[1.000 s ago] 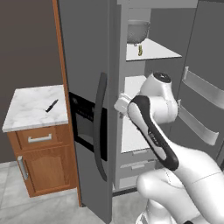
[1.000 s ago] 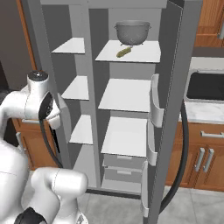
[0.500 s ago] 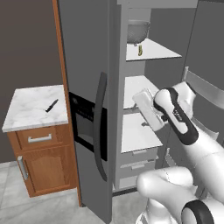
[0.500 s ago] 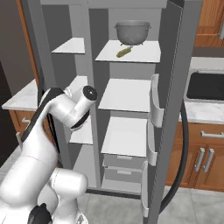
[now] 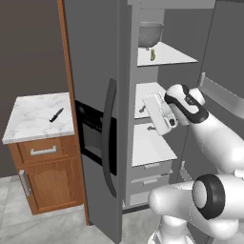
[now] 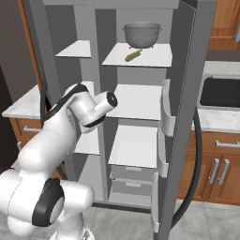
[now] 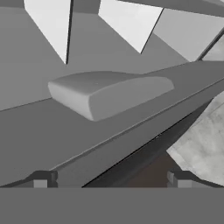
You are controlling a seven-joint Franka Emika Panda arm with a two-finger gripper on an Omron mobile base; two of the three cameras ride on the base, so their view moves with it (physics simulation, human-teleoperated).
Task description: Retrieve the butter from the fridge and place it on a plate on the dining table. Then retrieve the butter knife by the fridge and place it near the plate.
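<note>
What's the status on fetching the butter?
Gripper open, empty, at mid-shelf height in front of the grey fridge. Pale yellow-olive butter stick on top shelf beside the grey bowl. Nothing blocking.

A round grey metal bowl (image 6: 141,34) sits on the top white shelf (image 6: 152,57), left of the dark sink (image 6: 221,93).

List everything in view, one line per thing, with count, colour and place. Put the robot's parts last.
fridge: one, grey, doors open, white shelves inside.
butter: one, yellow-olive stick, top right shelf of the fridge.
bowl: one, grey, on the same shelf behind the butter.
butter knife: one, black, on the small cabinet's marble top.
small cabinet: one, brown wood with white marble top, left of the fridge.
sink: one, dark, in the counter right of the fridge.
arm: one, white with dark joints, raised in front of the fridge's middle shelves.
gripper: one, open, holding nothing.
</note>
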